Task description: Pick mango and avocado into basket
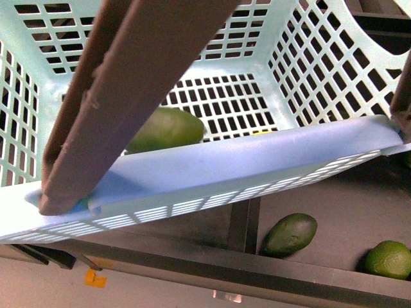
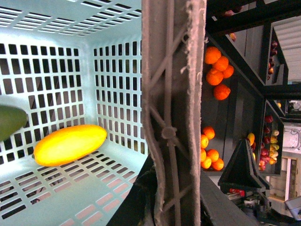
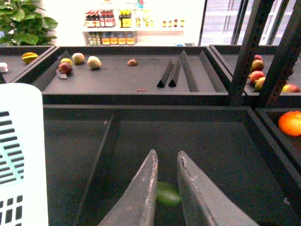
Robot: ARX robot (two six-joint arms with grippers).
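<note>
Mango [image 2: 69, 144] lies in basket [image 2: 113, 84] — right gripper [image 3: 165, 162] narrowly parted, empty; left's on the basket handle.

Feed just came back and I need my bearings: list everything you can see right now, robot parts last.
basket: one, light turquoise, slotted walls, close in front; brown handle swung across it.
mango: one, yellow-orange, lying on the basket floor.
avocado in basket: one, dark green, on the floor by the near wall.
avocado on shelf: one, dark green, in the black tray below the basket.
round green fruit: one, same tray, further right.
oranges: several, in black trays beyond the basket.
mixed fruit: a few pieces, far tray.
bottles: rows, back shelf.
plant: one, green.
right gripper: fingers slightly apart, empty, over a green fruit.
left gripper: fingers on the basket handle.
</note>
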